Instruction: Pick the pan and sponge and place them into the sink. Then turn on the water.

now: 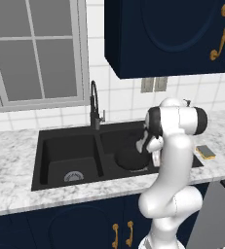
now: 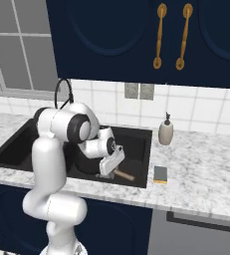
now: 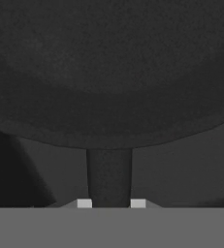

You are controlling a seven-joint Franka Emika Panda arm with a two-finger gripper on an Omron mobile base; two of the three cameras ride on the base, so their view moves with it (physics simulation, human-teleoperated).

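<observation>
The small round black frying pan [image 1: 132, 156] hangs over the right basin of the matte black two-basin sink [image 1: 67, 165], gripped by its thin handle [image 3: 108, 177]. Rigid and probably front-heavy, it may tip. The two-finger gripper [image 2: 111, 169] is clamped narrowly on the handle. The light, soft yellow sponge [image 2: 160, 174] lies on the marble counter, best pinched across its sides.

A home kitchen is indicated by a black sink [image 1: 46, 160] set in a marble counter [image 2: 206, 169], navy cabinets [image 1: 172, 39] and tiled wall [image 2: 216, 112].
</observation>
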